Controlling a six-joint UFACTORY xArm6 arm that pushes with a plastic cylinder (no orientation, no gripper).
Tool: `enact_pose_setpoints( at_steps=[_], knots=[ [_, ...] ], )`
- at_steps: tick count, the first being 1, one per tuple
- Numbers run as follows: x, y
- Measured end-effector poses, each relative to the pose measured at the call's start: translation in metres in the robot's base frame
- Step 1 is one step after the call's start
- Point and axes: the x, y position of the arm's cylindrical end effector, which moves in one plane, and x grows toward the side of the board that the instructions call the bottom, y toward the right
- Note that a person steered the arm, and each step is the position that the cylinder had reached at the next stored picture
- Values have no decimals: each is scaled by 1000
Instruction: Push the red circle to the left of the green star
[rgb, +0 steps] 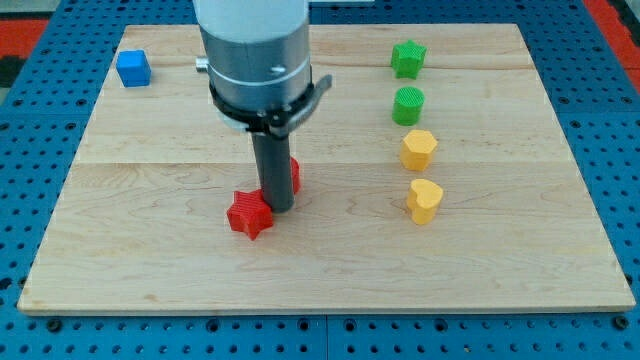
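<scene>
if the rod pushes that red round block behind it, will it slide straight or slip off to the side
The red circle block, mostly hidden behind my tip, probably slips sideways off an off-centre push, since its side is curved. It looks squat, so tipping seems unlikely. The smooth wooden board should let it slide easily.

You are looking at a pale wooden board (330, 270) lying flat on a blue pegboard surface (30, 130) dotted with rows of holes. Even light is falling across the planks, and a strip of red (612, 12) is showing at the view's top right corner.
</scene>
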Motion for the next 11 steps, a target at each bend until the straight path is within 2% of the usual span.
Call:
enact_pose_setpoints(
  at_steps=[3,5,7,9,11],
  knots=[
    [-108,6],
    [-161,45],
    [-167,91],
    [-161,103],
    [-190,140]
  ],
)
